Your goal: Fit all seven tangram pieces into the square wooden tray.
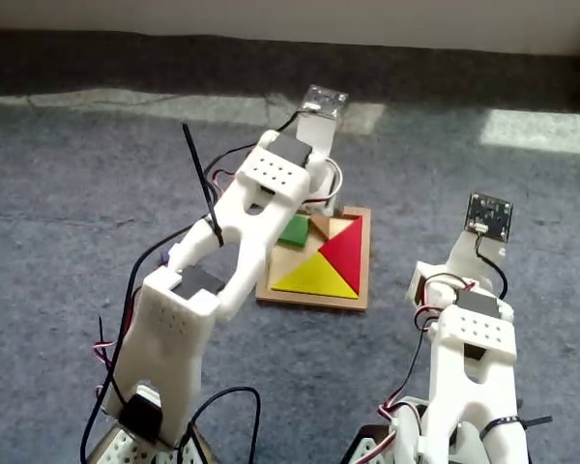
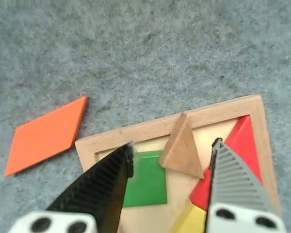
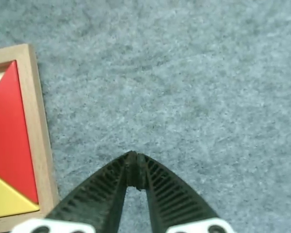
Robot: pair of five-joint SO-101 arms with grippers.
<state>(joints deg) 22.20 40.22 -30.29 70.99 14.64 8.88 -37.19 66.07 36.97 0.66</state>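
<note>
You had the left gripper (image 2: 173,144) spread wide and holding nothing, one finger on either side of the wooden triangle (image 2: 182,148); I judged this a stance for re-gripping, since that piece sat tilted, one corner propped on the rim of the tray (image 2: 136,132) rather than flat in the recess; the right gripper (image 3: 135,170) was pinched closed on nothing, its tips meeting above the carpet (image 3: 184,73) just off the tray's side edge, probably parked out of the way; I counted six pieces: one green square (image 2: 145,182), one red triangle (image 2: 242,138) and one yellow triangle (image 2: 189,221) lying flat inside, the one wooden triangle, one orange parallelogram (image 2: 46,133) on the carpet near a tray corner, and one purple piece on the carpet partly behind the left arm; two arms; one tray.
</note>
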